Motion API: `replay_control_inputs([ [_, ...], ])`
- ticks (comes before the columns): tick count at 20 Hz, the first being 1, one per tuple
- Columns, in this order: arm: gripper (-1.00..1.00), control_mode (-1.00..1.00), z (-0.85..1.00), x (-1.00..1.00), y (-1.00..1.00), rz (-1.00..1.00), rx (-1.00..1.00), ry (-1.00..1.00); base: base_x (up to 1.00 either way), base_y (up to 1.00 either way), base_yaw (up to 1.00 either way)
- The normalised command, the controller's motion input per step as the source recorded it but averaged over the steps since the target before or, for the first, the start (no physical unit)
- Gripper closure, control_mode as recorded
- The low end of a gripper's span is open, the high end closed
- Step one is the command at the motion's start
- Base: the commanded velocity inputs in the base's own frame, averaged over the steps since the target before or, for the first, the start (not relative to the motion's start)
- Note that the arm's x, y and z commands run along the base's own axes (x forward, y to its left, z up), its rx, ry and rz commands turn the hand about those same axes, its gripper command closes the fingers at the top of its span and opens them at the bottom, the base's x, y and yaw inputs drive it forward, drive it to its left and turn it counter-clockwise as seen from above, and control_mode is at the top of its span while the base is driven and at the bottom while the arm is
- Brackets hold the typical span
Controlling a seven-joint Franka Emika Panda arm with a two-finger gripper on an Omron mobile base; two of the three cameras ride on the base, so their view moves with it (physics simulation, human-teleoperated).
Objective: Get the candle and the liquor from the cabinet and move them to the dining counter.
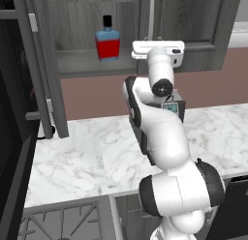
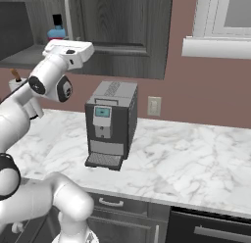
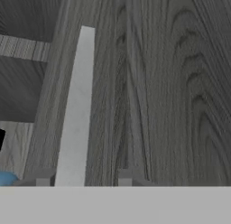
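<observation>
1. Cabinet [image 1: 82,60], left door open; its shelf carries the liquor bottle [image 1: 108,43], standing upright.
2. Marble worktop [image 2: 196,158] below, running along the wall; the coffee machine [image 2: 110,124] stands on it, upright, near the back wall.

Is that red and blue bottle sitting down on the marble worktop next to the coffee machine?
No, the bottle stands up on the shelf of the open cabinet, well above the marble worktop in the left base view.

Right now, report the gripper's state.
Gripper: fingertips either side of the cabinet's silver bar handle, jaws apart; a firm clamp on it cannot be told.
</observation>
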Motion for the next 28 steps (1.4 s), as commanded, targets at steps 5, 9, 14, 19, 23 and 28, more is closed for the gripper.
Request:
replay_control_inputs([
  [5,1.0,-1.0,0.07,-0.19,-0.36,-0.27,0.0,0.0,0.0,0.0,0.0],
  [9,1.0,-1.0,0.08,-0.38,-0.49,-0.28,0.0,0.0,0.0,0.0,0.0],
  [14,1.0,-1.0,0.09,-0.63,-0.62,-0.23,0.01,0.0,0.0,0.0,0.0],
  [19,1.0,-1.0,0.12,-0.81,-0.76,-0.19,0.04,0.0,0.0,0.0,0.0],
  [23,1.0,-1.0,0.14,-0.89,-0.82,-0.17,0.04,0.0,0.0,0.0,0.0],
  [28,1.0,-1.0,0.16,-0.86,-0.83,-0.15,0.04,0.0,0.0,0.0,0.0],
])
